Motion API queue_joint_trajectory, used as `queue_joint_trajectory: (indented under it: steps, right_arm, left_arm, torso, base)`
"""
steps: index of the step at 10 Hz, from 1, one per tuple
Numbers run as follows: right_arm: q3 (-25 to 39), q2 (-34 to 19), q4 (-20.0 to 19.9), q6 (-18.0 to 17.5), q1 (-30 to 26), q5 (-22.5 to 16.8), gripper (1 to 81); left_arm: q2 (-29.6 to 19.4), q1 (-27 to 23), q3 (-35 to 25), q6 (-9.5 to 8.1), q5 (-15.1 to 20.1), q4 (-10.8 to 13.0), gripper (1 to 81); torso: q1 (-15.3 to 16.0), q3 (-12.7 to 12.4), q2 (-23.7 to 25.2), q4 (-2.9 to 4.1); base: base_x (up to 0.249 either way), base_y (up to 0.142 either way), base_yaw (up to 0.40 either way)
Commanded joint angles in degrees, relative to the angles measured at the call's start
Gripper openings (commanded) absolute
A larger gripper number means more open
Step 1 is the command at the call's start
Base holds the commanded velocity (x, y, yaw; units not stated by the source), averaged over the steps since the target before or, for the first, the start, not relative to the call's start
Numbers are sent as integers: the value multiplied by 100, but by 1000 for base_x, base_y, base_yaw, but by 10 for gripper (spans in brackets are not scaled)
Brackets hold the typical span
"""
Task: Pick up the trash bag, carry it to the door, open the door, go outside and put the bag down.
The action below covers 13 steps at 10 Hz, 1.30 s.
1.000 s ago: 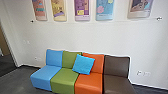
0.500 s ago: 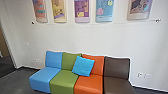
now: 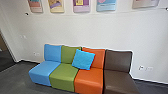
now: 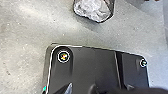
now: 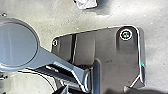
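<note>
And there it was, apparently the trash bag (image 4: pixel 93 10), pale, crumpled, cut off near the robot's dark plate (image 4: pixel 95 65)! Either pincer, clenched or released? Couldn't tell. Ahead, a blue cushion (image 3: pixel 83 59) partly hid the sofa (image 3: pixel 63 75) backs; posters (image 3: pixel 106 5) lost their tops.

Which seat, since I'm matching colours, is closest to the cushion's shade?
The blue seat, leftmost in the head view; it is blue like the cushion, while the green seat, orange seat and brown seat are not.
</note>
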State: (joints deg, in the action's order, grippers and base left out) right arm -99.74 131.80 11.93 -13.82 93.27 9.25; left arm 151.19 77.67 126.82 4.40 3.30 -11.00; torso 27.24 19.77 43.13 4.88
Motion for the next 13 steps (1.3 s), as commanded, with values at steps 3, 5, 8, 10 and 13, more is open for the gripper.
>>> queue_joint_trajectory:
  steps: [3,5,8,10,13]
  right_arm:
    - [412,-451,63,-6,-129,-213,811]
    - [518,-530,63,-6,-67,-126,811]
    - [720,-688,63,-6,-32,-11,811]
    - [764,-714,63,-6,-32,-11,811]
    - [826,-758,63,-6,-15,-11,811]
  left_arm:
    - [-229,-905,-43,-1,749,-341,811]
    - [-264,-1205,-34,-1,979,-544,811]
    - [-282,-1600,-17,-1,1189,-833,811]
    - [-282,-1846,10,-1,1322,-1000,811]
    - [-273,-2067,27,-1,1507,-1106,811]
  torso:
    - [612,894,947,0]
    - [874,1283,1357,0]
    - [1269,1563,1972,0]
    - [1477,1510,2284,0]
    - [1835,1578,2861,0]
  base:
    - [0,0,0]
    - [0,0,0]
    - [0,0,0]
    - [0,0,0]
    - [0,0,0]
